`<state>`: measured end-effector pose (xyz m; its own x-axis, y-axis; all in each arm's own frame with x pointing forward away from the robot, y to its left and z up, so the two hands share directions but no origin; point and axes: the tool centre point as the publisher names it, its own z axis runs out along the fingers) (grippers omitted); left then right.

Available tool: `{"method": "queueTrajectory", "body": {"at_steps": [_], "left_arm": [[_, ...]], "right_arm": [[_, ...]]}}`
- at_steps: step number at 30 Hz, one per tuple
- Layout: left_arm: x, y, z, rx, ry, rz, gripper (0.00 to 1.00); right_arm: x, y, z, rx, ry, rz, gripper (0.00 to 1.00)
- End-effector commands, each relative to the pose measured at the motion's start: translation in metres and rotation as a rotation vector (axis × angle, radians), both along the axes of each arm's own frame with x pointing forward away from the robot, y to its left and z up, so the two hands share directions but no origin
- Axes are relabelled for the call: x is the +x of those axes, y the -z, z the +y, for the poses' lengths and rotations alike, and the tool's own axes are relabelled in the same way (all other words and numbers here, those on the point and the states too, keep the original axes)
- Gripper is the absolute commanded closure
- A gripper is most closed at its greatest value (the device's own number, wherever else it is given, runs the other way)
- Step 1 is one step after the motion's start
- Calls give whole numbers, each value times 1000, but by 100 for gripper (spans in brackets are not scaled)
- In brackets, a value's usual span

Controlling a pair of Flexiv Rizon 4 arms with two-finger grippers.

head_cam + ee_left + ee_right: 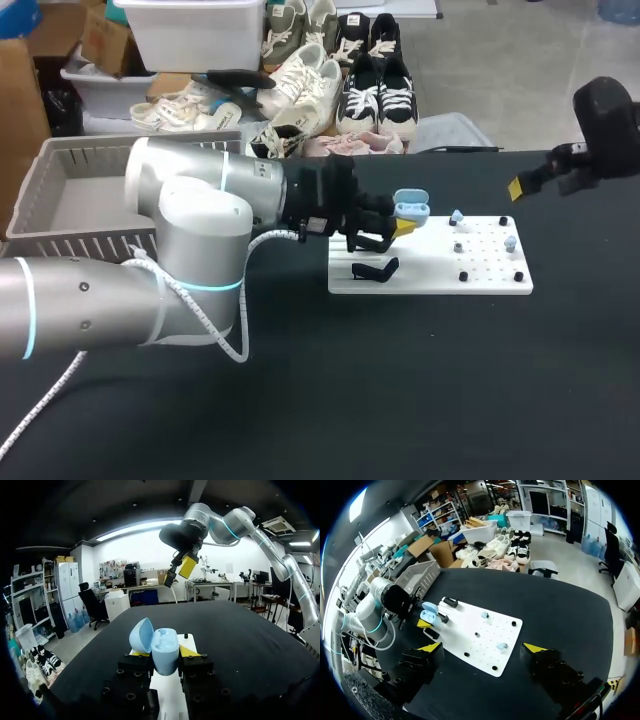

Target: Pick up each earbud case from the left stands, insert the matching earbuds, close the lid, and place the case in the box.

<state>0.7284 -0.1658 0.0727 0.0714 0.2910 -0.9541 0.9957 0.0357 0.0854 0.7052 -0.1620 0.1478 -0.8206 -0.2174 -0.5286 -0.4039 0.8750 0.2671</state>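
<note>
Left wrist view: left pincer (pixel 165 653) grips the blue case (pixel 166 647), lid open, its sides hidden by the fingers (pixel 198 668). Right pincer (pixel 483 648) hangs open above the table (pixel 560 605).

Black table (pixel 400 380) fills the scene, dark and matte from the near edge to the far one. Right of the middle lies a white board (pixel 430 283), flat on the table, its long side running left to right, with rows of small holes on its right half. Small black pegs (pixel 463 275) stand there: two along the near edge, one at the far right corner.
</note>
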Motion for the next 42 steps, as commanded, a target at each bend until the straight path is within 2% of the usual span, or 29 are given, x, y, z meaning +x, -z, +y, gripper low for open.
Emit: {"method": "queueTrajectory", "body": {"at_steps": [1, 7, 12, 18, 27, 36, 42], "left_arm": [[-4, 2, 0, 2, -33, -7, 100], [-4, 2, 0, 2, -33, -7, 100], [-4, 2, 0, 2, -33, -7, 100], [-4, 2, 0, 2, -33, -7, 100], [-4, 2, 0, 2, -33, -7, 100], [-4, 2, 0, 2, -33, -7, 100], [-4, 2, 0, 2, -33, -7, 100]], "right_arm": [[-2, -2, 0, -24, 6, 10, 0], [-4, -3, -6, -92, -11, 53, 0], [-5, 3, -18, -196, -25, 114, 0], [-1, 22, -30, -350, -91, 164, 0], [11, 56, -33, -511, -154, 207, 0], [17, 82, -21, -525, -132, 199, 0], [23, 92, -8, -516, -108, 221, 0]]}}
